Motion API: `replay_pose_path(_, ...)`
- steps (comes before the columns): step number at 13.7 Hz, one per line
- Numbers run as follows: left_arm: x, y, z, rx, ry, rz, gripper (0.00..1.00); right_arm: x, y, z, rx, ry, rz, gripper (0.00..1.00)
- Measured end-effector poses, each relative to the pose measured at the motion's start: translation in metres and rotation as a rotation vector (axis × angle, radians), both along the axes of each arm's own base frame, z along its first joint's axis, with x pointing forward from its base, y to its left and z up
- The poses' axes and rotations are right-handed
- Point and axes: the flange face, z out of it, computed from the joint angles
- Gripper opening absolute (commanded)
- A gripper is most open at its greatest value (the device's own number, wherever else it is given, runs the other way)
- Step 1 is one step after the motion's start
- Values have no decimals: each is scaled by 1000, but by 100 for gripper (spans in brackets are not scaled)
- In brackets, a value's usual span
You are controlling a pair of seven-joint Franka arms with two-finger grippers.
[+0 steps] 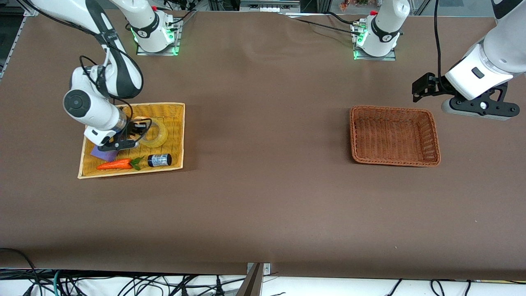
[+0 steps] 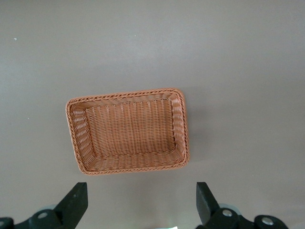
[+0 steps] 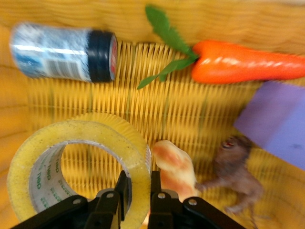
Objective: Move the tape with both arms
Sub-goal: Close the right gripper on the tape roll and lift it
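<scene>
We see the right claw [image 3: 136,191] rising above the yellow basket [image 1: 174,123] at the right arm's end of the desk [image 1: 263,205], its fingers pinched narrow on the wall of the tape [image 3: 76,162], one finger inside the ring and one outside. Just below the claw lie a pale bread-like toy [image 3: 176,164] and a small brown figure [image 3: 236,169]; a little farther off lie the carrot [image 3: 248,62], a purple block [image 3: 279,119] and a dark-capped jar [image 3: 62,52]. The left claw [image 2: 142,202] hangs wide open over the desk beside the brown basket [image 2: 181,124], waiting.
</scene>
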Motion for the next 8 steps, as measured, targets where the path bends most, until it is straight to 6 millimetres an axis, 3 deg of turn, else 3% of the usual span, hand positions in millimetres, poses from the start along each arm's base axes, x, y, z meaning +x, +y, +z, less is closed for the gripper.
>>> replay_pose_path(2, 0, 0, 0, 0, 0, 0, 100, 19, 2, 51, 1, 26, -10, 0)
replay_pose_path(4, 0, 0, 0, 0, 0, 0, 100, 29, 22, 90, 41, 37, -11, 0)
replay_pose_path(6, 0, 0, 0, 0, 0, 0, 100, 34, 64, 117, 66, 36, -28, 0)
replay_pose_path(8, 0, 0, 0, 0, 0, 0, 100, 30, 124, 133, 64, 19, -74, 0)
